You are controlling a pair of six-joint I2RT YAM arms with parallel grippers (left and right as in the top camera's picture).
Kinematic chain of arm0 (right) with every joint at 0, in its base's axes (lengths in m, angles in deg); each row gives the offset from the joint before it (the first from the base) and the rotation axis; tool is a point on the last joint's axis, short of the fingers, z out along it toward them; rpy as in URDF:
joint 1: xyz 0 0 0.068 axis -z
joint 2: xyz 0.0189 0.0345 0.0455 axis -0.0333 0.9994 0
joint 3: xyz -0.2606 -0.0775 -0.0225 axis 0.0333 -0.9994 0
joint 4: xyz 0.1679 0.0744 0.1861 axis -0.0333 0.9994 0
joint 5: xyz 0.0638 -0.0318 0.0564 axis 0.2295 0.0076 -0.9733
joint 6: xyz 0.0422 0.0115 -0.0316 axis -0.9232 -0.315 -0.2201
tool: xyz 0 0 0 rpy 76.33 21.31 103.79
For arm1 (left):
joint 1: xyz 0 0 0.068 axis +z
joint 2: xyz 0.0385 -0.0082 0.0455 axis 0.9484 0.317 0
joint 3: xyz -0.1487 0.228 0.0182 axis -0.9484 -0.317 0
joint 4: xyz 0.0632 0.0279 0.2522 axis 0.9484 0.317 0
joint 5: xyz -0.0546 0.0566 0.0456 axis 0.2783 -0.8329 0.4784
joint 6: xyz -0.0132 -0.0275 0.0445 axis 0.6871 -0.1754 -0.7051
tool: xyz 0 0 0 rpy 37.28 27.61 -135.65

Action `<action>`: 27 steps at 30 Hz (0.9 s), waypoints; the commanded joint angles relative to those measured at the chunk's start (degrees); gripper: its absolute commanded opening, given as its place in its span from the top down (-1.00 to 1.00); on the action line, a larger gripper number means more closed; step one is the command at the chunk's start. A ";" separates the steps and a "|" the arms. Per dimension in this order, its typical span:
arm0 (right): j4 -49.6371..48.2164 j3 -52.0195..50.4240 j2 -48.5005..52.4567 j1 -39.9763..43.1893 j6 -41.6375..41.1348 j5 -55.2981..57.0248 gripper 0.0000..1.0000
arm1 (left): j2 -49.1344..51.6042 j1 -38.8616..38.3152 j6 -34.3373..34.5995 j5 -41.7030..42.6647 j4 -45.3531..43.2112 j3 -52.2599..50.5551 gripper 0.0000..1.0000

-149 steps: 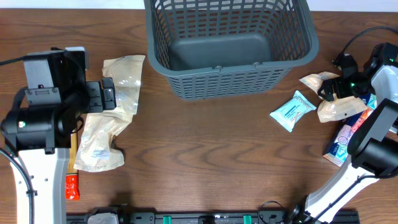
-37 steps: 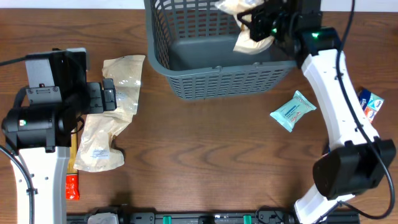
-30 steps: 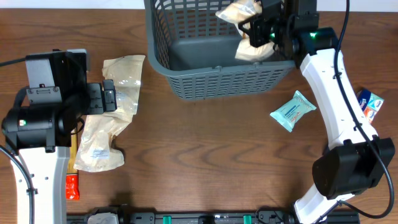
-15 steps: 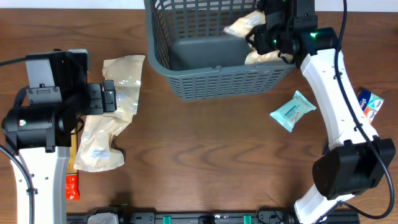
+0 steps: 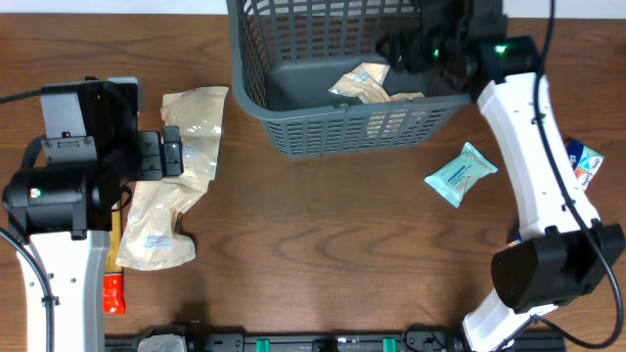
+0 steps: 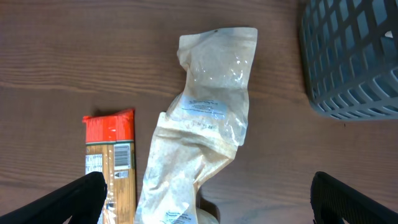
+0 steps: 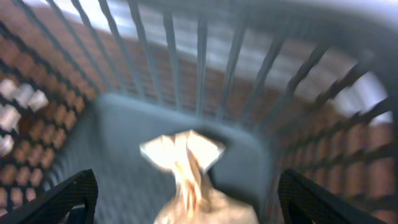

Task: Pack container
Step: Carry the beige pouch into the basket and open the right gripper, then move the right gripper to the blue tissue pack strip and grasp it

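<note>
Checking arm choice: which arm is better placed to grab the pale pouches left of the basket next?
Left. The left pincer hangs open right above the pouches; the right pincer is away over the basket.

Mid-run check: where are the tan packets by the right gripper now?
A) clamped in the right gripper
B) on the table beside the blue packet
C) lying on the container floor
C: the tan packets lie on the floor of the container, below the open right gripper.
</note>
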 commanded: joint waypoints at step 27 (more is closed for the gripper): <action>46.77 21.70 -7.82 27.08 -20.98 27.32 -0.65 | 0.07 -0.07 -1.68 -0.68 -0.09 0.68 -0.97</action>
